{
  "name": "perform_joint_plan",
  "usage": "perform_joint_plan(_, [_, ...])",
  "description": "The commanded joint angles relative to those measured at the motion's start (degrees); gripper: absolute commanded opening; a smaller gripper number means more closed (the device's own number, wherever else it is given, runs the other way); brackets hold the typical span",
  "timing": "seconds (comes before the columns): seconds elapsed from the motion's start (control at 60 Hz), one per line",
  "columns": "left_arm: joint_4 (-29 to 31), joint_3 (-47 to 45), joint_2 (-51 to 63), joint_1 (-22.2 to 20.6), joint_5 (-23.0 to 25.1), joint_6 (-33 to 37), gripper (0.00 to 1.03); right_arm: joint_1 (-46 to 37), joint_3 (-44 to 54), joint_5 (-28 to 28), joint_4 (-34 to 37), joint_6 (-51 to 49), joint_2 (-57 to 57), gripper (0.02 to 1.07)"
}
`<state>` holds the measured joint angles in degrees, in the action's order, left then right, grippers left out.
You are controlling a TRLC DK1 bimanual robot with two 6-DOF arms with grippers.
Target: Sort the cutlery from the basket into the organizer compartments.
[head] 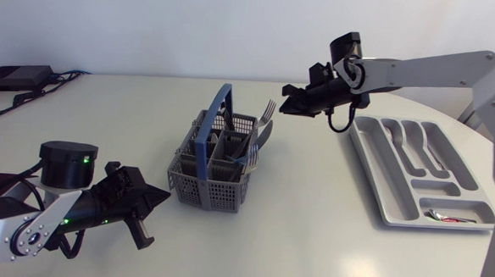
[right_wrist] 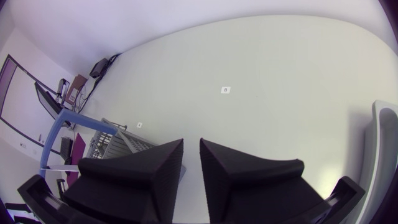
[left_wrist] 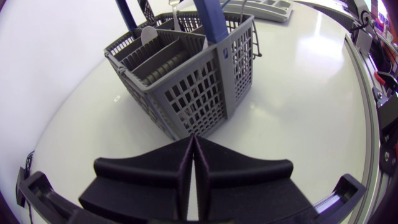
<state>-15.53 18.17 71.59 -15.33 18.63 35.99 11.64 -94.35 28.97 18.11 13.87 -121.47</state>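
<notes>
Right gripper (head: pixel 285 107), fingers barely apart and empty, hangs by the fork (head: pixel 268 112) in the basket (head: pixel 211 192). So narrow a gap risks nudging the fork aside.

Table (head: pixel 310 244): we see a pale, glossy top with a rounded edge; soft light reflects
Far corner: black box (head: pixel 17 77); cables (head: pixel 60 76)
</notes>
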Motion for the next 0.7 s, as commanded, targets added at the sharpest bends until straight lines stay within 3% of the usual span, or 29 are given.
perform_joint_plan(0.0, [-1.7, -1.83, -0.93, -0.4, 0.53, 1.28, 0.04, 1.28, -3.39, 0.82, 1.67, 2.74, -4.3, 0.17])
perform_joint_plan(0.267, [-4.51, -2.09, -1.1, -1.81, 0.7, 2.51, 0.04, 2.95, -17.28, 6.71, 7.73, 6.08, -14.32, 0.16])
perform_joint_plan(0.683, [-5.56, -3.23, -1.19, -1.89, 0.7, 2.51, 0.04, 4.53, -12.97, 13.22, 10.46, 4.5, -13.0, 0.15])
